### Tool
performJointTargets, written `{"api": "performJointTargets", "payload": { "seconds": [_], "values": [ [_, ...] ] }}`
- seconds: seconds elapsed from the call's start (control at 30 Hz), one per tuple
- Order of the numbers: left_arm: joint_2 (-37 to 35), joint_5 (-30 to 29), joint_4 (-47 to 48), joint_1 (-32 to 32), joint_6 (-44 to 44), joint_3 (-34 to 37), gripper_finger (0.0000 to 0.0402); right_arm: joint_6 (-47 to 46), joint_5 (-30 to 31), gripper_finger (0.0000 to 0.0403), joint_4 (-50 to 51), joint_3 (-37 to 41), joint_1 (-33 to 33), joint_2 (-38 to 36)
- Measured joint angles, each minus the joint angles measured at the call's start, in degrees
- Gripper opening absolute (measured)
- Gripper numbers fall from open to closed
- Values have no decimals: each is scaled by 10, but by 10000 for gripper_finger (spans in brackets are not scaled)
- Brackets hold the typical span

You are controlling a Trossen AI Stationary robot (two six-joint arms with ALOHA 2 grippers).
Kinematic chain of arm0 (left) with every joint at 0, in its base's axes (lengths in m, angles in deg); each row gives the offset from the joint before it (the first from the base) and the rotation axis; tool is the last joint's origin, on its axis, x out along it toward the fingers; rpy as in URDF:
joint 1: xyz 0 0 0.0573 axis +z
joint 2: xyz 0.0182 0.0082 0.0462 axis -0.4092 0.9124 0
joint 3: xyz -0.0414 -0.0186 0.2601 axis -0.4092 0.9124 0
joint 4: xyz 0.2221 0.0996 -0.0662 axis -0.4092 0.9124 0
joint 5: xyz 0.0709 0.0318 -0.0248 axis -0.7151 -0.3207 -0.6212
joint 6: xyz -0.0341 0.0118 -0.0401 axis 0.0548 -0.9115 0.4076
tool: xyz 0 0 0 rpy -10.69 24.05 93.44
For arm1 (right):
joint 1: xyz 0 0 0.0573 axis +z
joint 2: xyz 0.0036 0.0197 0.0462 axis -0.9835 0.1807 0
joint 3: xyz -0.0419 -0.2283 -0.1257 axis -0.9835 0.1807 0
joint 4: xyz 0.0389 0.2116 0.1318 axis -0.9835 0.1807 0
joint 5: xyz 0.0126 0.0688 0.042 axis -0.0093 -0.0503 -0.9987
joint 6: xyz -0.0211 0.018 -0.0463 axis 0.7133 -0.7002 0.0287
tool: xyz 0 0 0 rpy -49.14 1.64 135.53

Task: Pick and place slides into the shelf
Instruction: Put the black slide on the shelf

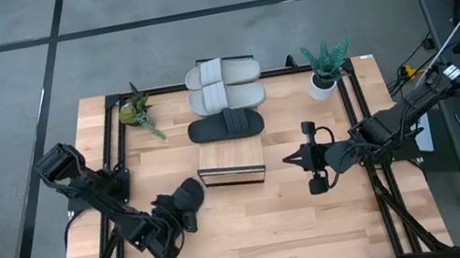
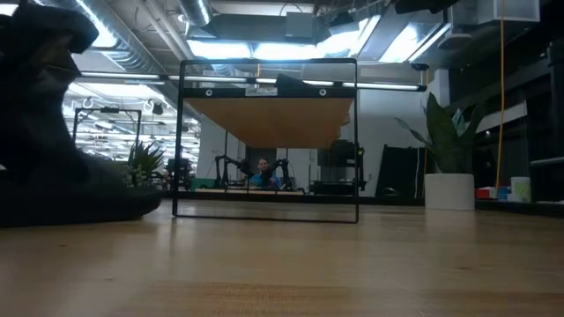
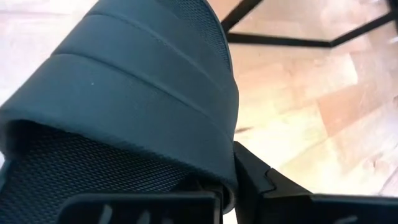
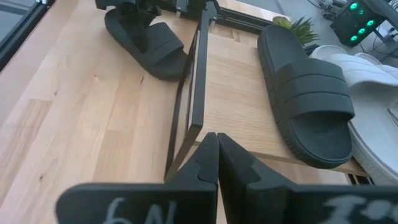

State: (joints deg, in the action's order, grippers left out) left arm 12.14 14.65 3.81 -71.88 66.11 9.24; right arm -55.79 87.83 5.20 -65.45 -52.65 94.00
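L gripper (image 1: 188, 200) clamped on a black slide (image 1: 189, 193), near front-left of table (image 1: 257, 229). L wrist view: ribbed strap (image 3: 143, 118) fills most of the picture, dark finger (image 3: 261, 183) pressed against strap edge. Slide sits just left of the shelf (image 1: 231, 161), not on it. Low view: same slide (image 2: 62, 167) is a dark mass at left, resting on table surface.

R gripper (image 1: 309, 159) fingers pressed together, nothing held; R wrist view shows the two fingertips (image 4: 208, 162) meeting with no gap. Gripper sits just right of shelf, pointing toward it.

Shelf: light wood top, dark frame, centre of table. Low view shows frame (image 2: 269, 141) w/ wood top seen from below. Second black slide (image 1: 226, 126) lies crosswise near shelf's middle; R wrist view shows it (image 4: 308, 99) on the wood top. Two light grey slides (image 1: 224, 84) side by side just beyond it, touching each other; whether they rest on shelf or table, can't tell.

Table extras: small green plant (image 1: 139, 113) far-left corner, potted plant in white pot (image 1: 324, 70) far-right corner.

Low view bkgd: a person (image 2: 263, 173) seated far behind the shelf frame.
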Motion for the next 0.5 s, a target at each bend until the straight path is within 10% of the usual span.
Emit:
{"api": "performJointTargets", "payload": {
  "seconds": [0.5],
  "values": [
    [-3,49,181,-36,-36,-135,2,-18,0,3,-1,0,0,0]
  ]
}}
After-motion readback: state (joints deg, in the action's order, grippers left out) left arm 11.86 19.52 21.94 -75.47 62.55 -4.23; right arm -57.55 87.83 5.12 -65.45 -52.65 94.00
